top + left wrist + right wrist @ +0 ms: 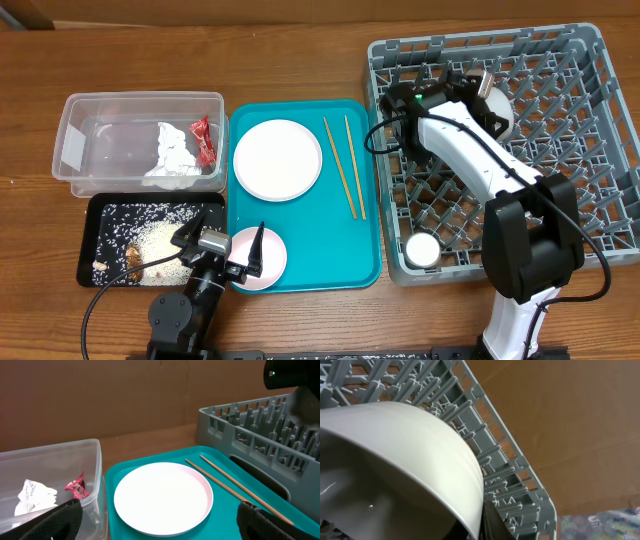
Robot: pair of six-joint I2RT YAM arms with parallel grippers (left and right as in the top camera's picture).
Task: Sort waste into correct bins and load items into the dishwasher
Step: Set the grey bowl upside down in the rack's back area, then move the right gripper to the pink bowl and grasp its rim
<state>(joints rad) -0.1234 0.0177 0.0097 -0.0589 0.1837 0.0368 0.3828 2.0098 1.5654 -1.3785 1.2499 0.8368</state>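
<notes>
Wooden table; rack holds gripped bowl; plate, chopsticks on teal tray.

Overhead: fixed camera, straight down, far off, whole table in frame. Left wrist: low, close above teal tray, facing level across large white plate toward dish rack; overhead shares all three. Right wrist: inside rack, hard against bowl, frame tilted, looking along rack edge; overhead shares bowl, rack.

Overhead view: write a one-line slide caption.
Right claw holds a bowl in the grey rack; plates and chopsticks lie on the teal tray.
</notes>
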